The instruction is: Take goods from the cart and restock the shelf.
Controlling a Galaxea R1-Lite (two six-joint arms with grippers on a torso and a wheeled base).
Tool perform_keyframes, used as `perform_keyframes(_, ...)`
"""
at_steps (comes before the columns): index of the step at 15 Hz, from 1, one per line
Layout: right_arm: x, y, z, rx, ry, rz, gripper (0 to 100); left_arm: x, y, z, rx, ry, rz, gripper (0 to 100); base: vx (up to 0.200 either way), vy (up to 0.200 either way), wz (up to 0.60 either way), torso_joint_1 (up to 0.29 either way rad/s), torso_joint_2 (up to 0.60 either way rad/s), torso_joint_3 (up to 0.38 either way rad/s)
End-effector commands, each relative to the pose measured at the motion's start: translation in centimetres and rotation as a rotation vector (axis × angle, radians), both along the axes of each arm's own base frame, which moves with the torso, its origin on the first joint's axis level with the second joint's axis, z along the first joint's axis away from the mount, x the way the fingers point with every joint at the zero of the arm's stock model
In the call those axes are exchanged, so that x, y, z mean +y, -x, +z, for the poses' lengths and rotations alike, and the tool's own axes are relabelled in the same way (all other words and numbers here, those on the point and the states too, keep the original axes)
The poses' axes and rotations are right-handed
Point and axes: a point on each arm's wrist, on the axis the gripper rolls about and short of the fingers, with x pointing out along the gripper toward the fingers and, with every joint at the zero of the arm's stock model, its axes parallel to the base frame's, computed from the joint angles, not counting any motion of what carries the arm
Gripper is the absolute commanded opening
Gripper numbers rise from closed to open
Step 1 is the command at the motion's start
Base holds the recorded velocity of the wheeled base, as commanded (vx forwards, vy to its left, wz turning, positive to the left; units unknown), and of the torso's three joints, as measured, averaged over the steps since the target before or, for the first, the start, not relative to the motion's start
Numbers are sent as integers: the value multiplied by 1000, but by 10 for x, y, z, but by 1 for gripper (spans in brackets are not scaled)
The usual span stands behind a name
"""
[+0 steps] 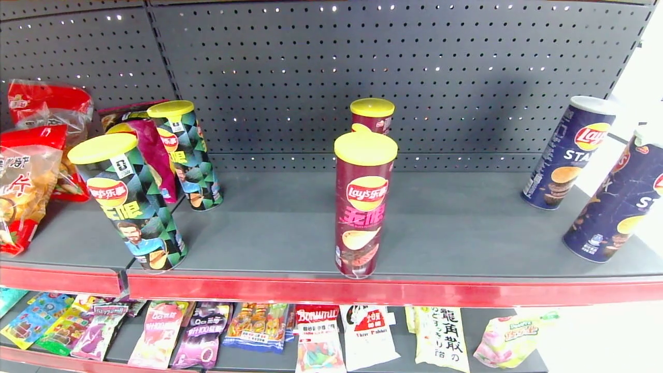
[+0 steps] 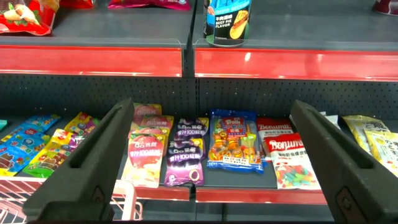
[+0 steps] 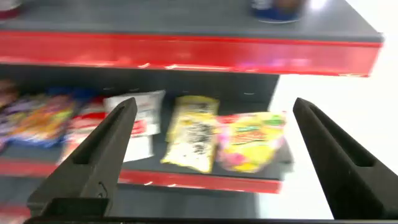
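Head view: the upper shelf point(image 1: 466, 228) has a grey deck with a red front lip and a pegboard point(image 1: 362, 62) behind it. The front maroon can point(image 1: 365, 204) stands at the lip, centre. The rear maroon can point(image 1: 372, 115) is directly behind it and mostly hidden. To the left, the front patterned can point(image 1: 129, 202) stands at the lip and the rear patterned can point(image 1: 186, 155) farther back, with a magenta bag point(image 1: 155, 155) half covered between them. Red snack bags point(image 1: 31, 166) at far left are cut off by the frame. The far blue can point(image 1: 567, 153) and near blue can point(image 1: 614, 199) stand at far right, the near one clipped by the edge. Bare deck lies open between the patterned cans and the maroon pair, and wider between the maroon pair and the blue cans. The lower shelf point(image 1: 474, 324) carries a row of flat candy packets point(image 1: 259, 326), their tops hidden under the lip. Left wrist view: the left gripper point(image 2: 212, 104) sits low before the lower shelf, fingers spread wide, with packets seen between them. Red wire bars point(image 2: 12, 186) are cut off at the frame, and what they belong to cannot be told. Right wrist view: the right gripper point(image 3: 214, 102) is also spread wide, facing the shelf's right end. The packets are blurred, and there is open white room past the end.
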Motion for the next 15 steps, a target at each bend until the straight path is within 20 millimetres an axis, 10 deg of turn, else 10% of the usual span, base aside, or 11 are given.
perform_keyframes(1,0,2,-1,-26,3,7,100,0,0,0,0,0,0,100,0,0,0,0,0,0)
perform_keyframes(15,0,9,-2,-117,15,-92,100,0,0,0,0,1,0,100,0,0,0,0,0,0)
